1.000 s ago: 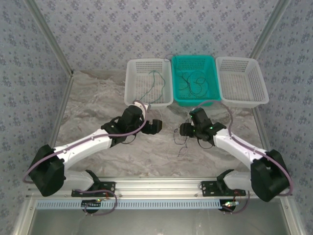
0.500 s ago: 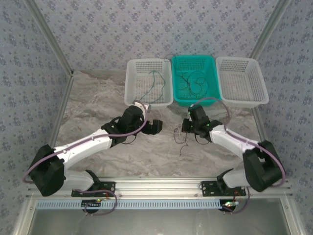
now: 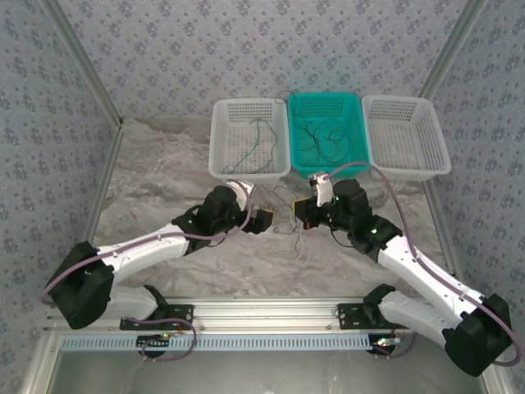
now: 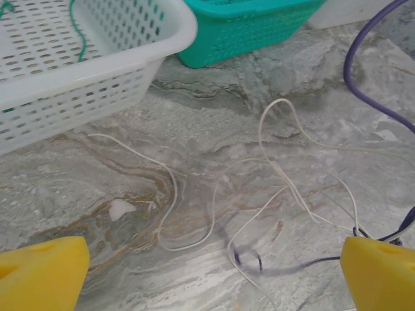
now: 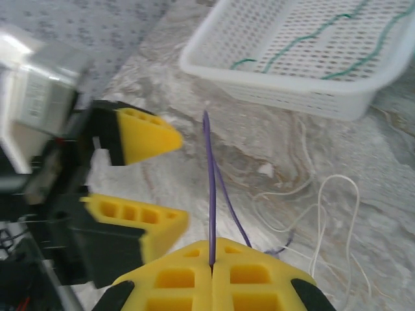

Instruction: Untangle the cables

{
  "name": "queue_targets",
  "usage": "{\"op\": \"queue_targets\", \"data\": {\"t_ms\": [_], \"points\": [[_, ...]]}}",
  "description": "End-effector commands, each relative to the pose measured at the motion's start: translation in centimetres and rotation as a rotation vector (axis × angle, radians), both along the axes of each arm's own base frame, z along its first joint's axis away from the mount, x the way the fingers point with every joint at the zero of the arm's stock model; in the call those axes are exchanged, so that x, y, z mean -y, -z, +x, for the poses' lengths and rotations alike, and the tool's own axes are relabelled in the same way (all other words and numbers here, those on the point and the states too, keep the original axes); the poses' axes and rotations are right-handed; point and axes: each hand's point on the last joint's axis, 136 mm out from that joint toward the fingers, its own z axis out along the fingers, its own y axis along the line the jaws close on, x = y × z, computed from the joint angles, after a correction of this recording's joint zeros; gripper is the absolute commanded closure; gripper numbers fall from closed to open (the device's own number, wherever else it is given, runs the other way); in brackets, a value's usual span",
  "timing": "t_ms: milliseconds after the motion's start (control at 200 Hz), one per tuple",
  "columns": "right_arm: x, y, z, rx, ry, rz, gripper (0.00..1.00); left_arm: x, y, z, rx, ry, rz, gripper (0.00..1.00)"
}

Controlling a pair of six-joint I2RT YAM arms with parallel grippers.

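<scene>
My right gripper (image 5: 213, 265) is shut on a thin bluish-purple cable (image 5: 210, 168), which rises taut from between its yellow fingers. The cable's lower part curls on the table (image 4: 259, 262), blurred, among loose whitish cables (image 4: 279, 172). My left gripper (image 4: 211, 272) hangs open just above that tangle, one yellow fingertip on either side. From above, the left gripper (image 3: 261, 220) and right gripper (image 3: 302, 209) face each other closely, with the whitish cables (image 3: 289, 201) between them. In the right wrist view the left gripper's fingers (image 5: 139, 133) are spread apart beside the purple cable.
A white basket (image 3: 225, 139) behind the left gripper holds a dark green cable (image 3: 262, 135). The teal basket (image 3: 328, 171) in the middle holds several dark tangled cables. Another white basket (image 3: 406, 135) stands at the right. The held purple cable (image 4: 363, 71) loops into the left wrist view.
The right arm stretched out and its gripper shifted left and back toward the baskets, pulling the purple cable up. The left gripper stayed almost where it was.
</scene>
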Motion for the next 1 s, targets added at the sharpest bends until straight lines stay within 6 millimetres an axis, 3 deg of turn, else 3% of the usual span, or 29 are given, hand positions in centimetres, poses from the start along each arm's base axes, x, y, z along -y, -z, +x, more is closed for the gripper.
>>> {"op": "queue_targets", "data": {"t_ms": [0,145,300,415,510,570,605,650,665,715,810,899,999], "points": [[-1.4,-3.4,-1.5,0.078,-0.123,0.059,1.00,2.5,-4.3,-1.2,0.105,0.140,-0.154,0.01],[-2.0,-4.0,-1.8,0.089,-0.158,0.077,1.00,3.7,-6.7,-2.7,0.142,0.236,-0.261,0.01],[-2.9,-4.7,-2.7,0.097,-0.212,0.101,1.00,2.8,-7.6,-1.0,0.138,0.103,-0.312,0.00],[-3.4,-5.0,-3.3,0.098,-0.238,0.109,1.00,3.2,-8.2,-0.5,0.129,0.084,-0.369,0.03],[-3.7,-5.4,-3.8,0.111,-0.254,0.115,1.00,3.7,-7.4,0.1,0.096,0.067,-0.354,0.20],[-3.5,-5.4,-3.5,0.120,-0.228,0.104,1.00,4.0,-6.9,0.3,0.068,0.060,-0.342,0.40],[-3.1,-5.1,-3.0,0.123,-0.193,0.086,1.00,3.9,-6.4,0.6,0.043,0.039,-0.326,0.57],[-2.5,-4.3,-2.2,0.125,-0.134,0.054,0.93,3.3,-5.7,1.3,0.006,-0.024,-0.285,0.93],[-2.2,-4.0,-1.9,0.126,-0.115,0.042,0.89,3.0,-5.5,1.5,-0.004,-0.048,-0.273,1.00],[-1.9,-2.4,-1.5,0.128,-0.091,0.006,0.76,2.7,-6.1,1.7,-0.010,-0.074,-0.283,1.00],[-1.8,0.8,-1.0,0.095,-0.073,-0.054,0.54,3.1,-9.4,0.9,0.008,-0.030,-0.411,1.00],[-1.6,3.1,-0.4,0.106,-0.026,-0.111,0.43,4.0,-11.6,0.2,-0.007,0.025,-0.446,1.00],[-2.1,5.1,0.2,0.154,-0.003,-0.136,0.35,4.6,-12.5,-0.2,-0.031,0.052,-0.442,1.00]]}}
